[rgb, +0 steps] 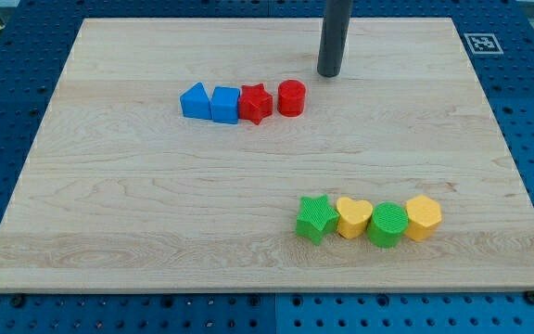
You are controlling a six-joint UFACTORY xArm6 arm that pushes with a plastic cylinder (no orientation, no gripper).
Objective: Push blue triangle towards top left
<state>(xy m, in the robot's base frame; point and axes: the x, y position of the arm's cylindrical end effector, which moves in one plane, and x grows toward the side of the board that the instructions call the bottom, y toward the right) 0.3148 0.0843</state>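
Note:
The blue triangle lies in the upper left-centre of the wooden board. It is the left end of a row and touches a blue cube on its right. A red star and a red cylinder follow in that row. My tip stands near the view's top centre, up and to the right of the red cylinder, well to the right of the blue triangle and touching no block.
A second row lies at the lower right: a green star, a yellow heart, a green cylinder and a yellow hexagon. A blue pegboard surrounds the board.

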